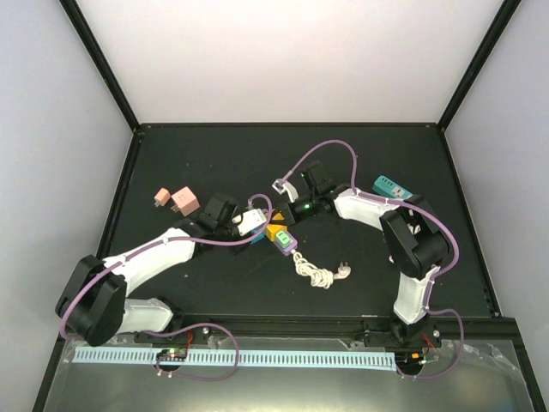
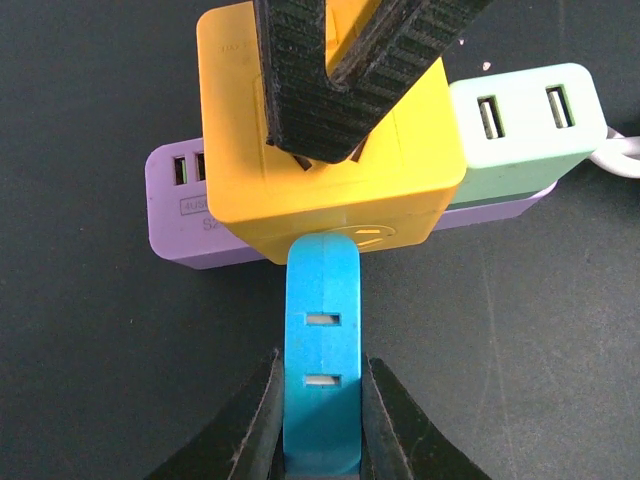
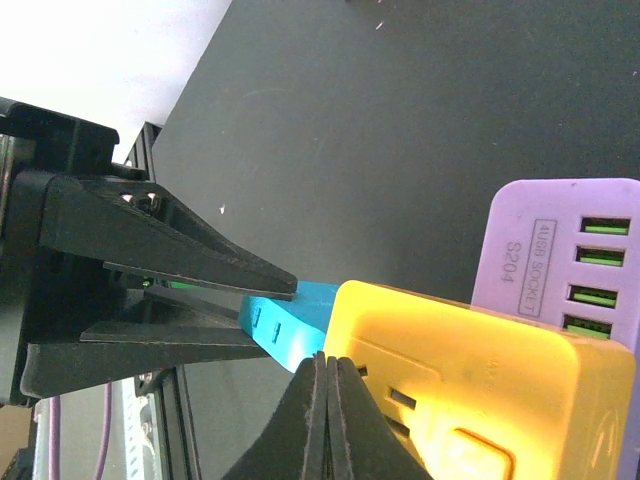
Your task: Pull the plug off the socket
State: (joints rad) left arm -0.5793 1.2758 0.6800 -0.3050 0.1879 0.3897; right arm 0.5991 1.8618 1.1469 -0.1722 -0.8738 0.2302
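A blue plug point(image 2: 322, 340) sticks out of the side of a yellow socket cube point(image 2: 400, 180), which sits on a purple power strip point(image 2: 180, 215). My left gripper point(image 2: 320, 420) is shut on the blue plug, one finger on each side. My right gripper point(image 3: 328, 415) has its fingers pressed together, tips resting on the top of the yellow cube point(image 3: 480, 370). The right fingers point(image 2: 320, 80) show from above in the left wrist view. In the top view the left gripper point(image 1: 254, 228) and right gripper point(image 1: 283, 221) meet at the cube point(image 1: 276, 232).
A mint green adapter point(image 2: 520, 125) sits on the strip beside the cube. The strip's white cord point(image 1: 322, 275) lies coiled toward the front. Two pink blocks point(image 1: 176, 199) lie at the left and a teal device point(image 1: 392, 186) at the right.
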